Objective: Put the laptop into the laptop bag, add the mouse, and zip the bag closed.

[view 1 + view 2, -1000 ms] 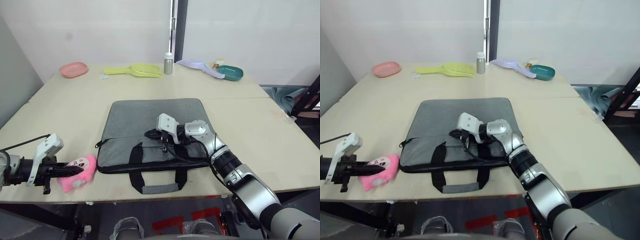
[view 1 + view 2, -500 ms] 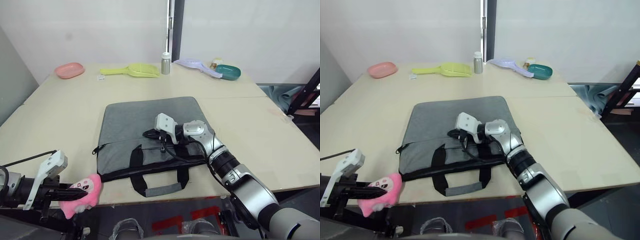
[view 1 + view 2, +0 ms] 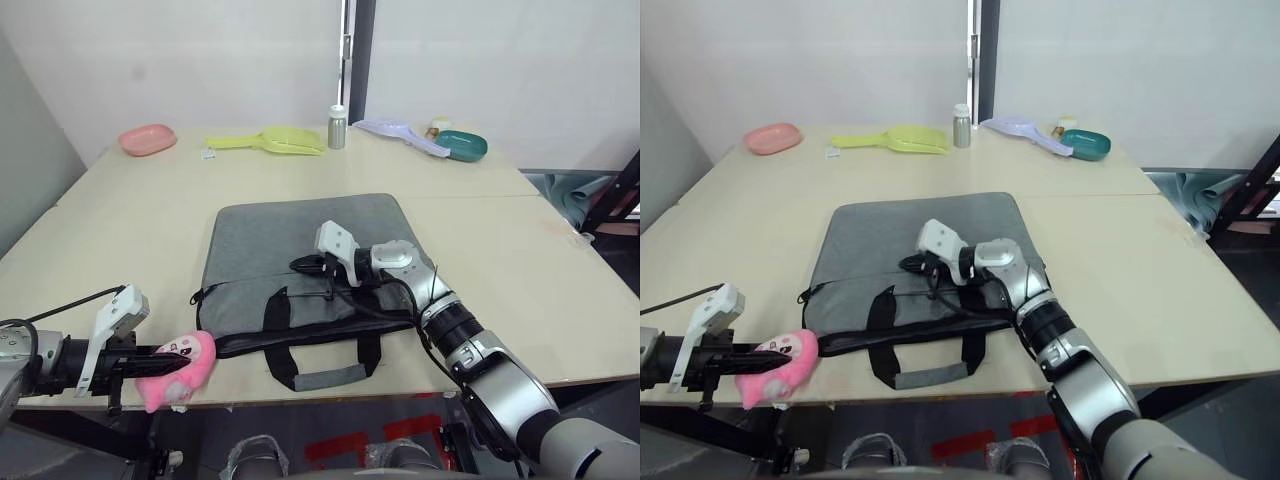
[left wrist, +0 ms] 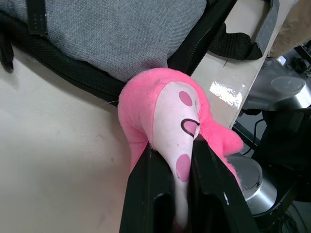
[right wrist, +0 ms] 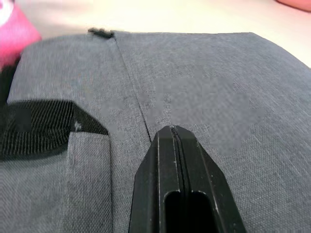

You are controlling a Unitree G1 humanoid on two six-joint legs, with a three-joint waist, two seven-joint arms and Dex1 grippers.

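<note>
The grey laptop bag lies flat mid-table, its black-and-grey handles hanging toward the front edge. My right gripper rests shut on top of the bag, its closed fingers lying along a seam in the fabric. At the bag's front left corner, my left gripper is shut on a pink plush toy with a face. The toy touches the bag's black trim. The laptop and the mouse are out of view.
Along the table's far edge stand a pink bowl, a yellow-green scoop, a silver bottle, a lavender scoop and a teal bowl. The table's front edge runs just below the handles.
My left gripper has carried the pink toy rightward along the front edge to the bag's front left corner. The right gripper stays shut on the bag.
</note>
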